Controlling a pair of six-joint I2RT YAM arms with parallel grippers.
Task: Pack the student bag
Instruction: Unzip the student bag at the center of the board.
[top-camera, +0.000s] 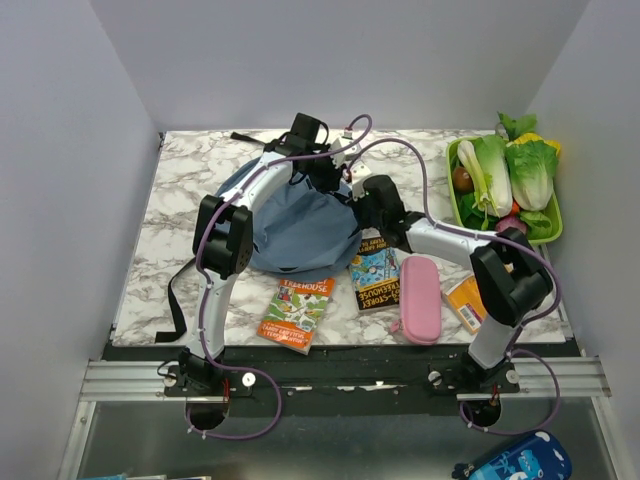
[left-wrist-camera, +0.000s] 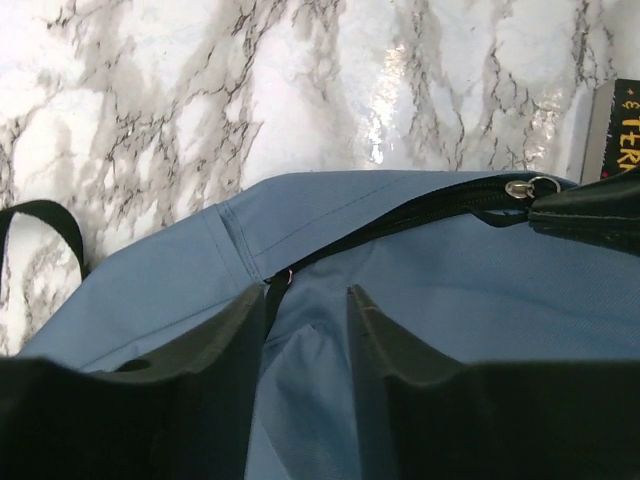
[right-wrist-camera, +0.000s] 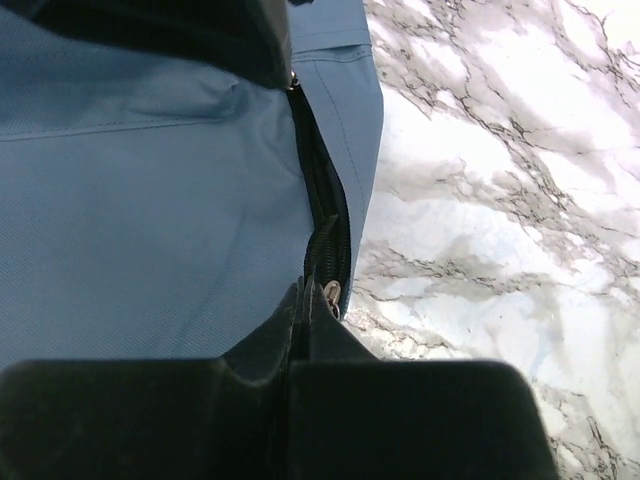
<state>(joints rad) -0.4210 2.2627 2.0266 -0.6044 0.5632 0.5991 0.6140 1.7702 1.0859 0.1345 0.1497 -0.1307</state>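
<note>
The student bag (top-camera: 300, 235), dusty-blue with black straps, lies in the middle of the marble table. My left gripper (top-camera: 333, 168) is over the bag's far right edge. In the left wrist view (left-wrist-camera: 307, 295) it is partly open over a raised fold of the bag's blue fabric (left-wrist-camera: 300, 380) beside the black zip (left-wrist-camera: 400, 215). My right gripper (top-camera: 360, 195) is at the bag's right edge. In the right wrist view (right-wrist-camera: 305, 292) it is shut on the zip pull, with the metal slider (right-wrist-camera: 331, 292) at its tips. The zip (right-wrist-camera: 322, 190) runs away from it, partly open.
Two children's books (top-camera: 297, 313) (top-camera: 377, 277), a pink pencil case (top-camera: 421, 298) and an orange item (top-camera: 466, 300) lie in front of and to the right of the bag. A green tray (top-camera: 556, 228) of vegetables stands at the back right. A bright blue pouch (top-camera: 510, 462) lies below the table edge.
</note>
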